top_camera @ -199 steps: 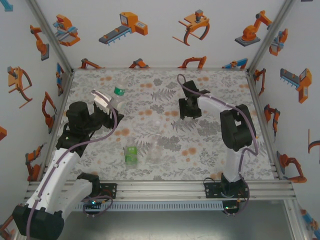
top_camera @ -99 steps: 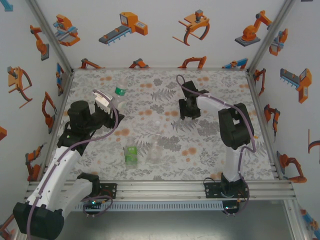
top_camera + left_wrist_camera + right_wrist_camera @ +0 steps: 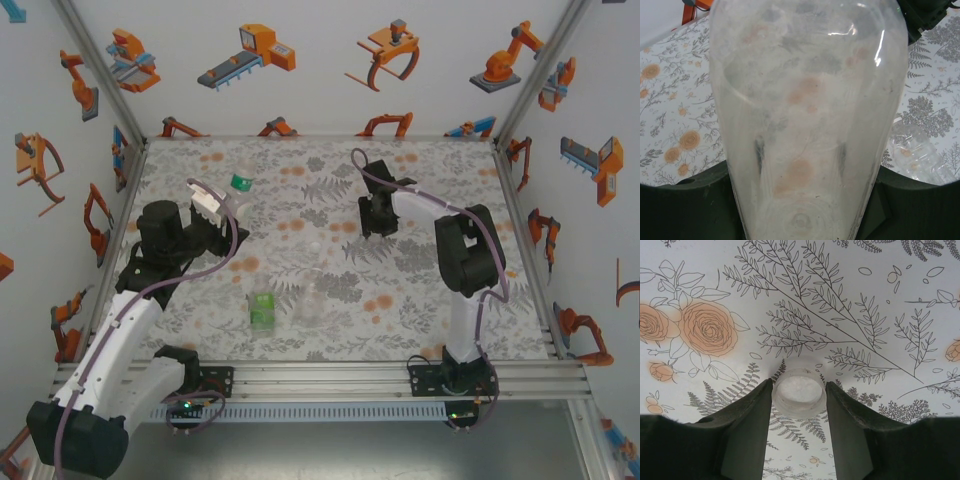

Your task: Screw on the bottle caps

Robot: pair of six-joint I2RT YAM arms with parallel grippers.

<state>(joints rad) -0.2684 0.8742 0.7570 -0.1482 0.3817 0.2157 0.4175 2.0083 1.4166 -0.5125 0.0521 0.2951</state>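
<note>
A floral mat (image 3: 395, 285), printed with grey ferns and orange blossoms, is spread beneath the right gripper (image 3: 378, 222) and the left gripper (image 3: 208, 203). In the right wrist view a large orange rose (image 3: 707, 327) is seen ahead of that gripper's fingertips, off to their left. Beyond and beside both grippers, white walls (image 3: 300, 90) printed with orange robot drawings are set up, and grooved aluminium rails (image 3: 330, 375) are laid along the mat's near edge.

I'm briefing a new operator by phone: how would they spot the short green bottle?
Look at the floral mat, toward its near edge, just left of centre. Two small bottles sit side by side there. The green-tinted bottle is the left one; the clear bottle beside it has no colour.
</note>
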